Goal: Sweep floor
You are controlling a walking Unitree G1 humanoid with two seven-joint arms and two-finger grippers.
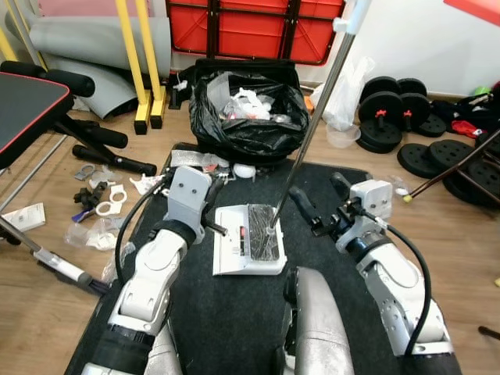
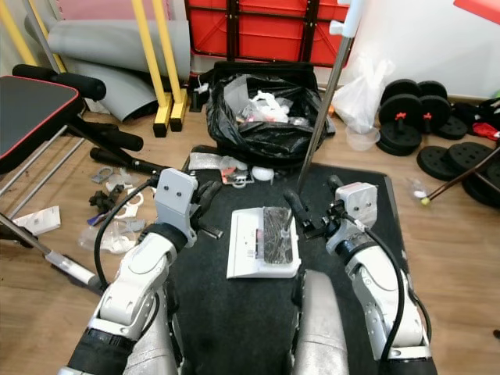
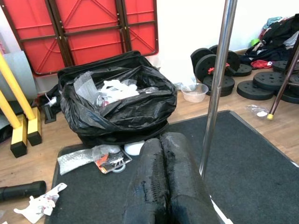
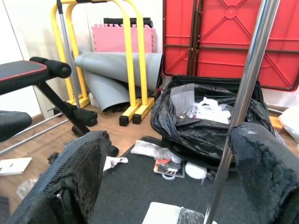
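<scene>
Broom pole (image 4: 243, 98) beyond spread right jaws (image 1: 322, 205), left jaws (image 3: 163, 182) pressed together beside it

- We are seeing two silver arms with glossy rounded shells, black at the joints.
- Each wrist is carrying a boxy light-grey housing.
- A black cable is looping from each forearm to its wrist.
- The left gripper (image 1: 209, 205) and right gripper (image 1: 316, 205) are showing long black fingers (image 3: 161, 186) with a rough, textured coating.
</scene>
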